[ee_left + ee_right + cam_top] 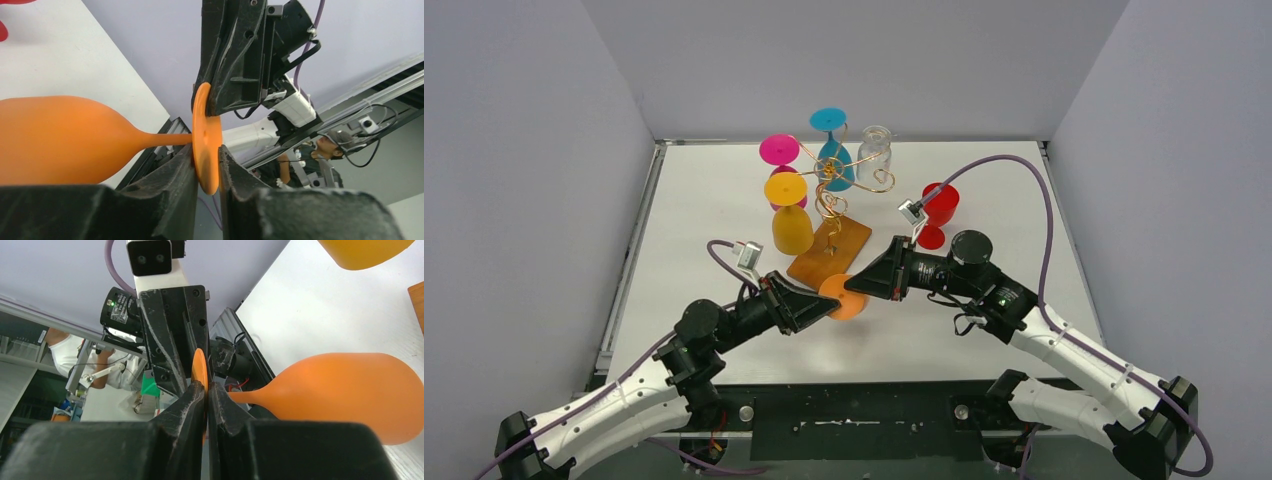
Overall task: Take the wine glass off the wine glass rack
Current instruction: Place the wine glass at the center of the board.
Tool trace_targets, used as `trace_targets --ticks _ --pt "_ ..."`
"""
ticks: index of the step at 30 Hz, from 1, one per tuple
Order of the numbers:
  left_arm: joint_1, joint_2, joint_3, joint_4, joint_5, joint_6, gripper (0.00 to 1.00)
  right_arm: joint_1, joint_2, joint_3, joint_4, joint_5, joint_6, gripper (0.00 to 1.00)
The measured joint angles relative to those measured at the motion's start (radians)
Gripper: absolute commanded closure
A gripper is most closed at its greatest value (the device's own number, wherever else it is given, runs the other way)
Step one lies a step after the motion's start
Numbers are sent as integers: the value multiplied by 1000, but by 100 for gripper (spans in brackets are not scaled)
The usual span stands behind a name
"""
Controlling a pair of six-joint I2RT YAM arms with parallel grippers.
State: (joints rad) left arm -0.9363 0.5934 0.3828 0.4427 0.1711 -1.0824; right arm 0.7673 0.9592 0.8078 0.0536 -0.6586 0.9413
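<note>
An orange wine glass (pixel 846 300) hangs upside down above the table, just in front of the wine glass rack (pixel 829 190) and its wooden base (pixel 829 252). My right gripper (pixel 206 387) is shut on the rim of the glass's foot (pixel 199 365), with the bowl (pixel 350 395) below it. From the other side, my left gripper (pixel 206 150) has its fingers closing on both faces of the same foot (pixel 206 135), and the bowl (pixel 60 137) is below it. Seen from above, the left gripper (pixel 829 303) and the right gripper (pixel 861 283) meet tip to tip.
A yellow glass (pixel 790 215), a pink glass (pixel 780 152), a teal glass (pixel 830 140) and a clear glass (pixel 875 150) hang on the rack's gold arms. A red glass (pixel 939 210) stands on the table right of the rack. Grey walls enclose the table.
</note>
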Motion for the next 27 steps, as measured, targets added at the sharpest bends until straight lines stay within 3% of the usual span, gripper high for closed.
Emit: trace_targets --ticks 4,6,10,12,16,20,23,27 --pt "0 2 -8 -8 0 0 100 0 0 -6 18 0 13 100" --pt "0 1 -11 -8 -6 -6 100 0 0 -6 21 0 12 100" --pt "0 -6 -14 -9 -8 -10 100 5 0 -6 22 2 8 78" --pt "0 -8 -16 -10 -5 -5 100 6 0 -6 20 4 8 75" --pt "-1 -11 -18 -13 8 2 100 7 0 -6 8 3 -11 80" --pt "-1 -10 -18 -18 21 14 100 26 0 -6 3 -9 -28 100" --pt "0 -5 -18 -31 35 16 100 44 0 2 -25 13 -61 100" --pt "1 5 -7 -51 37 27 75 61 -13 8 -53 57 -87 100"
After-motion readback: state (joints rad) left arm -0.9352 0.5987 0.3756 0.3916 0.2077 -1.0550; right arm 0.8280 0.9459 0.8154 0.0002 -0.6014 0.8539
